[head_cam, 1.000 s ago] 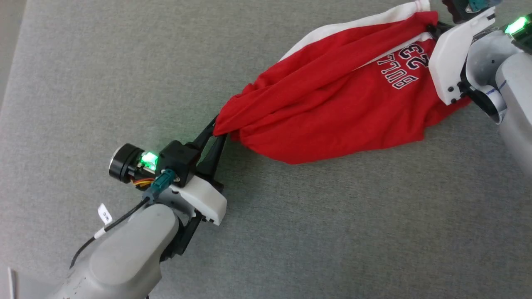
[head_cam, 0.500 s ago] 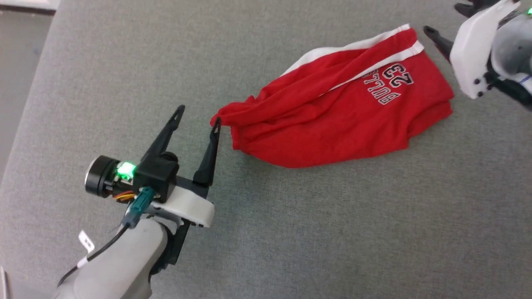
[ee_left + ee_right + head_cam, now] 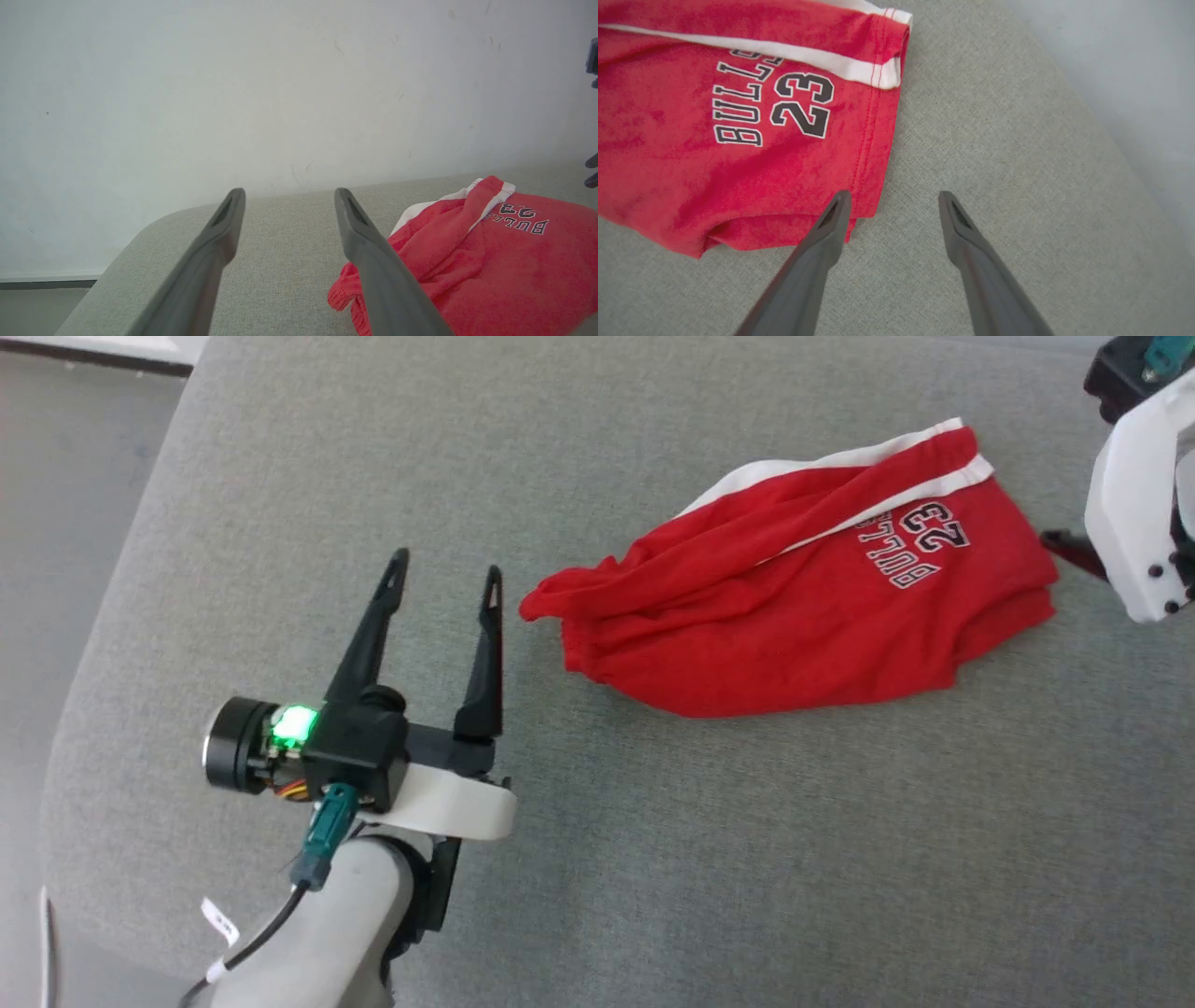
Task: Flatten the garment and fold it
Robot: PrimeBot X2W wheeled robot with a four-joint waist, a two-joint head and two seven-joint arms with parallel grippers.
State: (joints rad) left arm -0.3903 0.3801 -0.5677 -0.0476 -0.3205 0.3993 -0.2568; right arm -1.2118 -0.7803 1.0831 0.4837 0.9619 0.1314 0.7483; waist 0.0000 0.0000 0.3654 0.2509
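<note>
Rumpled shorts (image 3: 794, 616) on worktop (image 3: 653, 859); left hand (image 3: 446, 565) splayed, empty, just beside bunched end; right hand (image 3: 894, 198) splayed, empty, at printed end.

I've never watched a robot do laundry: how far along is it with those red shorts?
Early days. Done: the garment lies stretched out on the grey surface, lettering up. In hand: nothing; the left gripper and right gripper are open, one at each end. Left: the cloth is creased and bunched near the left gripper, so smoothing and all folding remain.
</note>
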